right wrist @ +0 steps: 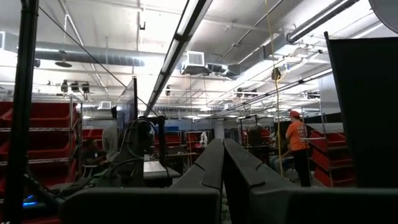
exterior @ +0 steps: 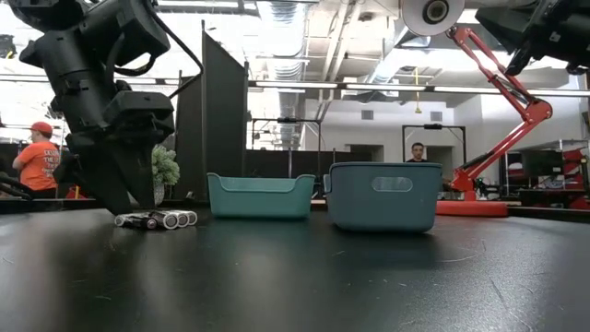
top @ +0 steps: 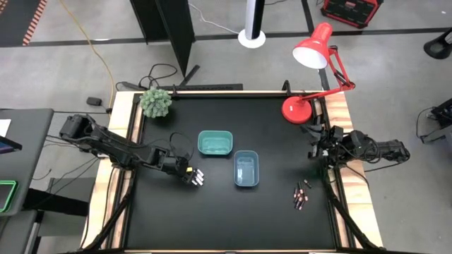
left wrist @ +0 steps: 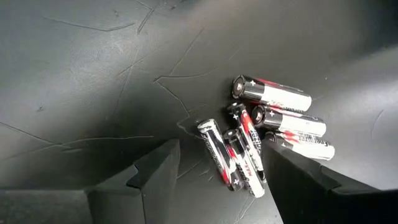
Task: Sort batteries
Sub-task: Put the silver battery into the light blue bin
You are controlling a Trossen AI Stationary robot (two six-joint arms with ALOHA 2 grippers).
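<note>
Now our left claw (left wrist: pixel 214 177), wide open and empty, straddles small, stiff, slippery batteries (left wrist: pixel 273 134) near the desk's left edge; we'd pinch one mid-barrel. Right claw (right wrist: pixel 222 180) closed, empty.

Red lamp (top: pixel 314 53), green plant (top: pixel 156 102), teal tray (top: pixel 215 142), blue tray (top: pixel 246 169).

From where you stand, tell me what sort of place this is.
Probably an industrial workshop or robotics lab: exposed ceiling ducts, red storage racks, and a black work table with a red desk lamp.
</note>
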